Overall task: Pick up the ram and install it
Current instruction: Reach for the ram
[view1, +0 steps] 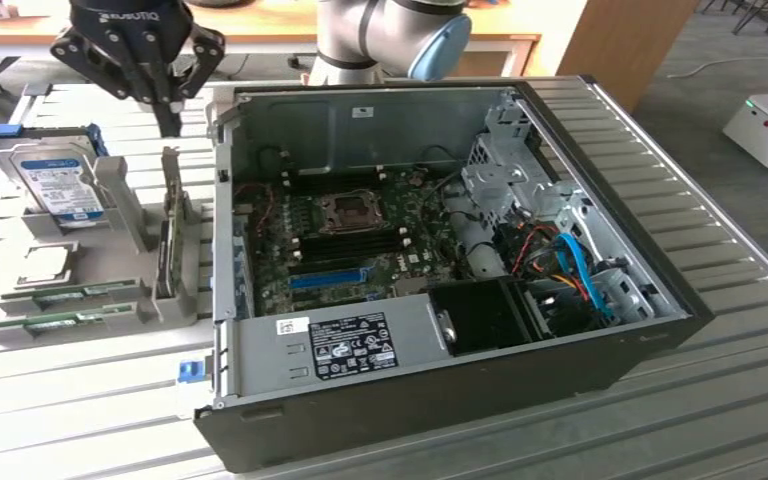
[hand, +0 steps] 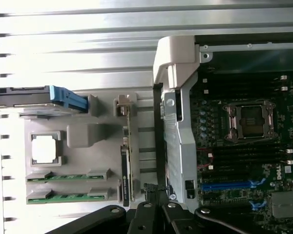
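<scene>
We see black two-fingered pincer [view1: 168, 115] closed, empty | two thin green ram sticks [hand: 68, 176] flat in grey moulded tray [hand: 83, 136] — below pincer, away from open black computer case [view1: 491, 390] | long axes point toward case.

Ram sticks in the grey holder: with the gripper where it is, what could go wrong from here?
1. The gripper hangs shut and empty over the holder; lowered like that, it would probably push a stick rather than grasp it.
2. The two ram sticks lie close side by side, so a finger might catch the neighbour.
3. The upright card beside them could snag it.
</scene>
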Available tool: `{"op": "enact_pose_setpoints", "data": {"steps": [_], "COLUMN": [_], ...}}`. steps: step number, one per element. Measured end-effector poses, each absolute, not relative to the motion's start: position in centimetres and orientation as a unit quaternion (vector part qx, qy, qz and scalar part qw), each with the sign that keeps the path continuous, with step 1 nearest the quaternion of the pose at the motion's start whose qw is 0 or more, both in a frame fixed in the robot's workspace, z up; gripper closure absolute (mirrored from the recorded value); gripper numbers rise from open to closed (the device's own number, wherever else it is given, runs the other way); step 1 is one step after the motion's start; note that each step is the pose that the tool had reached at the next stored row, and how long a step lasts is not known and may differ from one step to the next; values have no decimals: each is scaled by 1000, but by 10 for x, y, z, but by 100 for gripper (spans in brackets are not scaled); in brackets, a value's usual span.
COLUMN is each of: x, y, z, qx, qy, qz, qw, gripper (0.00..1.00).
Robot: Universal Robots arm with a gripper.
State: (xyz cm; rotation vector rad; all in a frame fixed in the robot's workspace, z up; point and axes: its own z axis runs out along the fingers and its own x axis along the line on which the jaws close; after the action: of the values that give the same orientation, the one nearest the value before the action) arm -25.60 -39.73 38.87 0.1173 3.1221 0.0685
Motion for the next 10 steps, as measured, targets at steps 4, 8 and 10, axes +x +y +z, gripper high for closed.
{"op": "enact_pose_setpoints", "data": {"steps": [4, 8, 10], "x": [-267, -278, -283], "y": [-397, -397, -397], "z": [388, 388, 388], "qx": [37, 38, 38], "qy": [999, 999, 999], "qz": [22, 22, 22], "qw": [8, 7, 7], "gripper": [89, 89, 89]}}
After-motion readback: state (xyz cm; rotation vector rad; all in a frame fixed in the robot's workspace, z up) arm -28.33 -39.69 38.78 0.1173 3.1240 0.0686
